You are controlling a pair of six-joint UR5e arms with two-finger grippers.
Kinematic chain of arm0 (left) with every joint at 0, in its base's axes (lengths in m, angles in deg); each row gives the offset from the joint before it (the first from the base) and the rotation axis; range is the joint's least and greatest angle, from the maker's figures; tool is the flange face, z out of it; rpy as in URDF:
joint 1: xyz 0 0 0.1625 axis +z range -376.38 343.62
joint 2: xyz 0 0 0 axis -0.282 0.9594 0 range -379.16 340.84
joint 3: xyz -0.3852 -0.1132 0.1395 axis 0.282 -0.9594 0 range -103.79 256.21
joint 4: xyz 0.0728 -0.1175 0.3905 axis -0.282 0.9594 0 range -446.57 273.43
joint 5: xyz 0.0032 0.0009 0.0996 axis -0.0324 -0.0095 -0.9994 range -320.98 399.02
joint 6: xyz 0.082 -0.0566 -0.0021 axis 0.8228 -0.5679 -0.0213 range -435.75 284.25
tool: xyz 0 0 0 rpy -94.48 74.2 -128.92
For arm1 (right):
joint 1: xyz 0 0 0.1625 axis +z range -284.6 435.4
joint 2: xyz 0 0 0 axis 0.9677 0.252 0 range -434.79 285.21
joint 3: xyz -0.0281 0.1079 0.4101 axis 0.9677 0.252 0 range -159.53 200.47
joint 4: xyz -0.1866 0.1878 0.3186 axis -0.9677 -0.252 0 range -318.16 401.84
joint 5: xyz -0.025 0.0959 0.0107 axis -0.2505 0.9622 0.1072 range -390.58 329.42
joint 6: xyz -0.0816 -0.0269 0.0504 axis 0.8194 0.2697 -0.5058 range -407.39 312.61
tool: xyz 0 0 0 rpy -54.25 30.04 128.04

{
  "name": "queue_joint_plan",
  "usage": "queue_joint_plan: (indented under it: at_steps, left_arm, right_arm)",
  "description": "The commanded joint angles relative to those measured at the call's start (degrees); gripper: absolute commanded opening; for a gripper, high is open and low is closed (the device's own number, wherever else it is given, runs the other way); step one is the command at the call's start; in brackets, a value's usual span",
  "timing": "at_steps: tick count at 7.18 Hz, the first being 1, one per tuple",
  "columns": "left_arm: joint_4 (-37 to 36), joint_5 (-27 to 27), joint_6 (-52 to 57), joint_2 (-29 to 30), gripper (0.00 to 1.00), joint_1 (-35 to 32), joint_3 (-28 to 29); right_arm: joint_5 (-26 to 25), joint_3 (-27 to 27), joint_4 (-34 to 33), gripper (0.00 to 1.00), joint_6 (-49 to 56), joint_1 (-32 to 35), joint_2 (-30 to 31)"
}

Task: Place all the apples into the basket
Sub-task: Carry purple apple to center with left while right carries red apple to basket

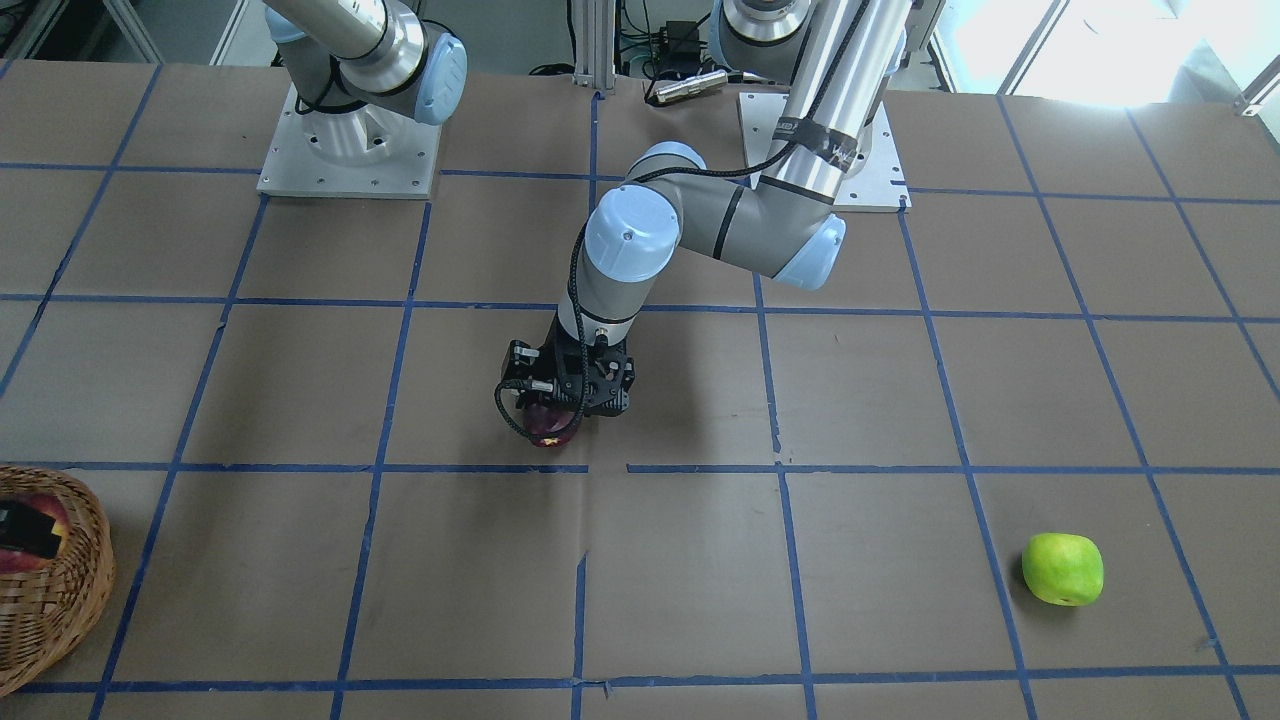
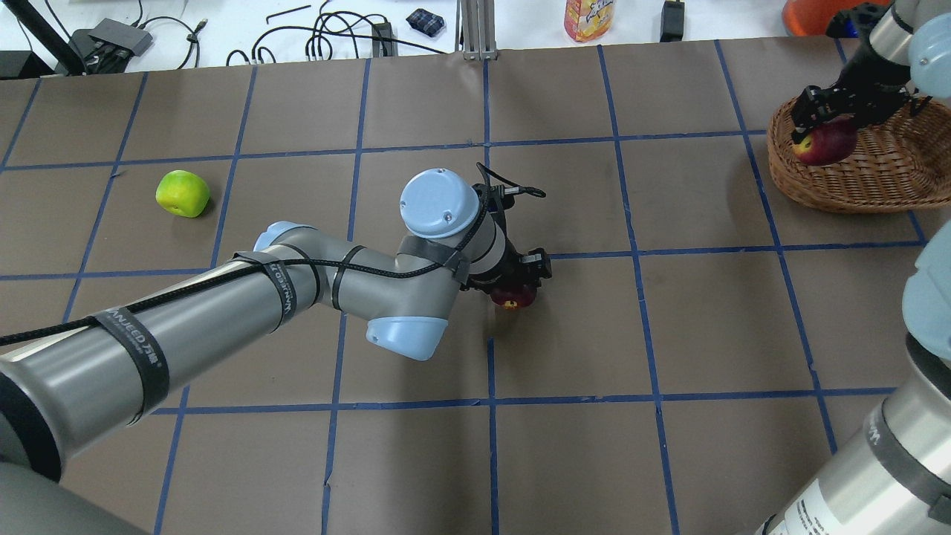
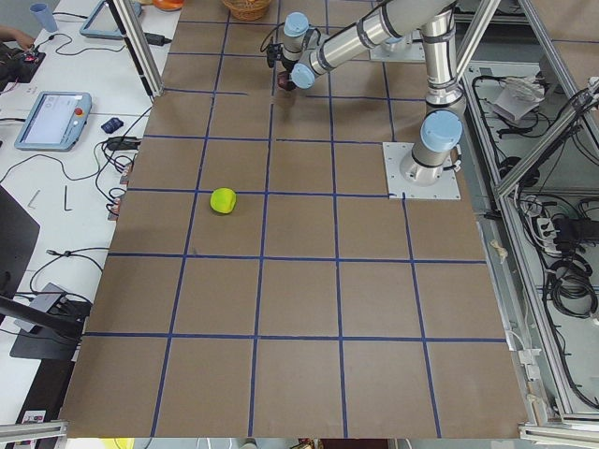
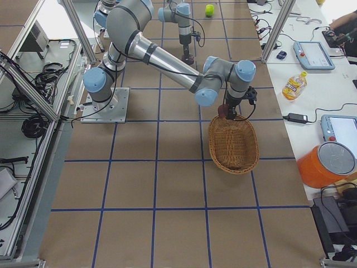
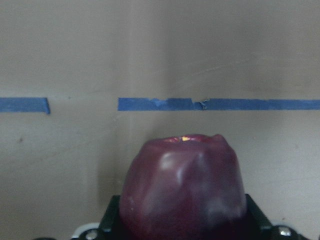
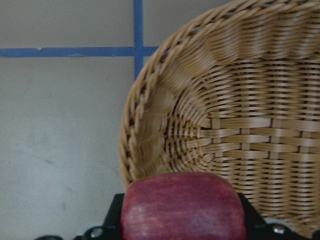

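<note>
Between opening left jaws, maroon apple (image 5: 182, 187); between clenched right jaws, red apple (image 6: 182, 207).

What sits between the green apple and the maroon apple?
Nothing: only bare brown table crossed by blue tape lines separates green apple and maroon apple, clearest in the front-facing view.

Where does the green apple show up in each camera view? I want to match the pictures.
Exterior front-facing: green apple at lower right, alone on the table.
Overhead exterior: upper left.
Exterior left: left of centre.
Exterior right: top edge, far end.
Left wrist-mounted: not in it.
Right wrist-mounted: not in it.
Shared landmark: the purple apple in the left gripper at mid-table, seen in all four exterior views.
</note>
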Motion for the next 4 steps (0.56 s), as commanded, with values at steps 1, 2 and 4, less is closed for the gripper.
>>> queue_joint_plan:
  at_steps: [1,2,4]
  left_arm:
    - [0.3,0.0,3.8,-0.9,1.0,1.5,1.6]
    - [4.6,0.0,11.4,-2.9,1.0,6.3,1.3]
    - [16.1,-0.4,29.0,-8.2,1.0,19.7,1.9]
  right_arm:
    - [-1.8,4.7,-0.5,0.0,0.7,-2.9,-4.2]
    - [-1.2,4.7,-2.5,0.0,1.0,-3.2,-4.9]
    - [-1.1,4.6,-6.1,0.01,7.3,-3.9,-5.7]
